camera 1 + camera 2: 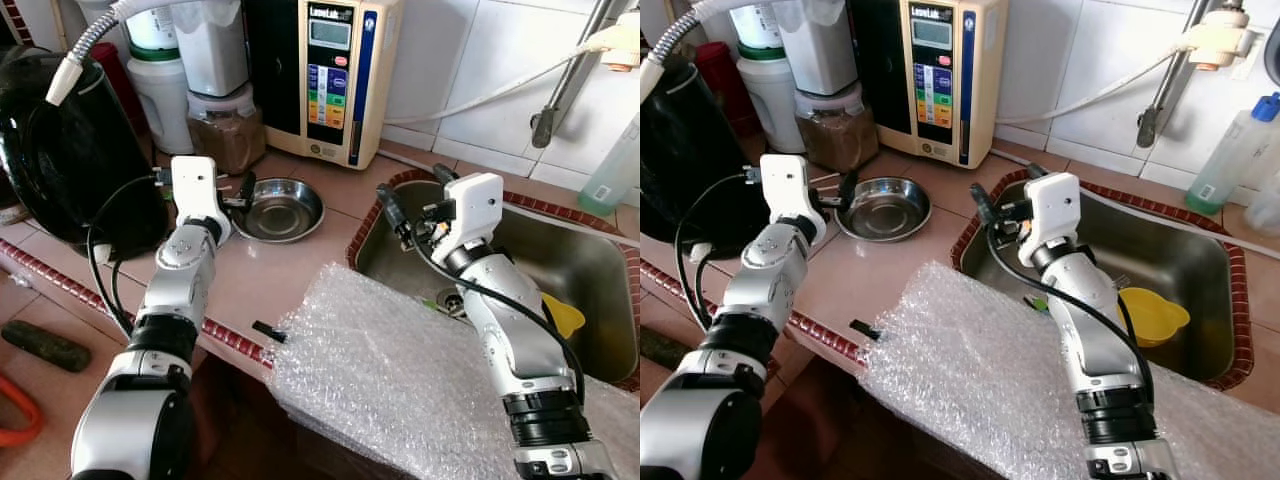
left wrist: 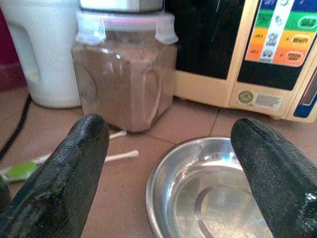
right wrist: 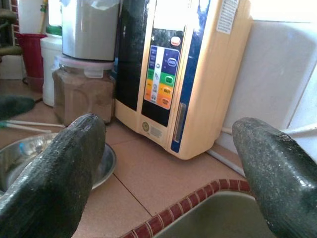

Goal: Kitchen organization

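A shallow steel bowl (image 1: 277,208) sits on the tiled counter (image 1: 300,265) in front of a cream water machine (image 1: 325,75). My left gripper (image 1: 243,192) hovers open at the bowl's left rim. In the left wrist view its two black fingers (image 2: 74,168) frame the bowl (image 2: 208,198) and a jar of brown powder (image 2: 124,79). My right gripper (image 1: 413,198) is open above the left edge of the steel sink (image 1: 570,265), holding nothing. The right wrist view looks past its fingers (image 3: 59,168) at the water machine (image 3: 183,74) and the bowl (image 3: 15,158).
A sheet of bubble wrap (image 1: 400,380) drapes over the counter's front edge. A yellow funnel-shaped cup (image 1: 1150,312) lies in the sink. A black appliance (image 1: 70,150) with its cord stands at the left. Two cotton swabs (image 2: 119,156) lie by the jar. A clear bottle (image 1: 1230,150) stands at the far right.
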Tool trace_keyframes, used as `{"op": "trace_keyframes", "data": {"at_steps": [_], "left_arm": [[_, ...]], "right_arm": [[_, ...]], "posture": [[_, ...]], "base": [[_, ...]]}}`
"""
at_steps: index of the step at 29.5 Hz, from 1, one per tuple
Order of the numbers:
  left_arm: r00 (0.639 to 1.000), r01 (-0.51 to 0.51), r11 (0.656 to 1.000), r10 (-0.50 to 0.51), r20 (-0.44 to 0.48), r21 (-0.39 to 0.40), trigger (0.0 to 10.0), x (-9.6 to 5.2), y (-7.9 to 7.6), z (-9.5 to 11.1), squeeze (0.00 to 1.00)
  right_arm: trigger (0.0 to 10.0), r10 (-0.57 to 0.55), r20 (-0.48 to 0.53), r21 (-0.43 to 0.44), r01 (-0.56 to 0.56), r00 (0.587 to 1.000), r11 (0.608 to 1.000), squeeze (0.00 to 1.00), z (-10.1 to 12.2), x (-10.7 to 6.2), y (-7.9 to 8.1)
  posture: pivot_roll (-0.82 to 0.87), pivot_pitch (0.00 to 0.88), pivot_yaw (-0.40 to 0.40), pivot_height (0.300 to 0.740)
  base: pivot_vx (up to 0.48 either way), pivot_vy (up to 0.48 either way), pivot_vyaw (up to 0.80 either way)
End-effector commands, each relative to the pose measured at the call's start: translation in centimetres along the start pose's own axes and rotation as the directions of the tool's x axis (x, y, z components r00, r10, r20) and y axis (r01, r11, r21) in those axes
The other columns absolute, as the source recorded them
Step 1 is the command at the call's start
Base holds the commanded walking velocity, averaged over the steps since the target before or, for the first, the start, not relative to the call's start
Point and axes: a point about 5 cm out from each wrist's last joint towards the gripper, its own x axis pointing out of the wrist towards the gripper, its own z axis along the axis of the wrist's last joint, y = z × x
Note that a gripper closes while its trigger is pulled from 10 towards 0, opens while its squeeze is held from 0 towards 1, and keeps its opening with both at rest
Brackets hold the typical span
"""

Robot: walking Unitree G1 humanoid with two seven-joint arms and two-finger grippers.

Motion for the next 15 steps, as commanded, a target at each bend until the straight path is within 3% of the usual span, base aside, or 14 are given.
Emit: {"op": "trace_keyframes", "data": {"at_steps": [1, 15], "left_arm": [[0.999, -0.025, 0.999, 0.024, -0.031, -0.028, 10.0, 0.1, 0.3, -0.3, 0.0], [0.985, -0.05, 0.996, 0.037, -0.168, -0.075, 10.0, 0.7, 0.3, -1.2, 0.0]], "right_arm": [[10.0, 0.015, 0.01, 0.005, -0.015, 1.0, 1.0, 1.0, 0.5, -0.1, 0.2], [10.0, -0.034, 0.03, 0.011, 0.033, 0.999, 0.999, 1.0, 2.0, -0.3, -0.1]], "posture": [[0.04, 0.0, 0.012, 0.74], [0.02, 0.0, 0.031, 0.74]], "base": [[0.0, 0.0, 0.0], [0.0, 0.0, 0.0]]}}
